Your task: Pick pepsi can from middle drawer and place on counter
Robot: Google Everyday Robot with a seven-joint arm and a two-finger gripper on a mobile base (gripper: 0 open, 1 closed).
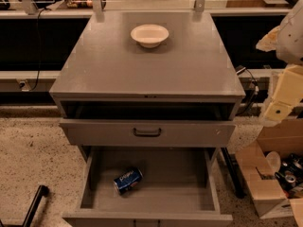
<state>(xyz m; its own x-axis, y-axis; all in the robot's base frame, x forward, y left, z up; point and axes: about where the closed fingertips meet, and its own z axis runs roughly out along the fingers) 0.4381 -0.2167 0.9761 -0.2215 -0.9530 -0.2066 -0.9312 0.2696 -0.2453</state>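
The pepsi can is blue and lies on its side on the floor of the middle drawer, left of centre. That drawer is pulled far out at the bottom of the view. The counter is the grey cabinet top above it. My arm is cream and white and hangs at the right edge. Its lower end, the gripper, is beside the cabinet's right corner above the counter's height. It is well to the right of and above the can and touches nothing.
A white bowl stands at the back middle of the counter. The upper drawer front with a dark handle is slightly pulled out. An open cardboard box with cans stands on the floor at the right. A black bar is at the lower left.
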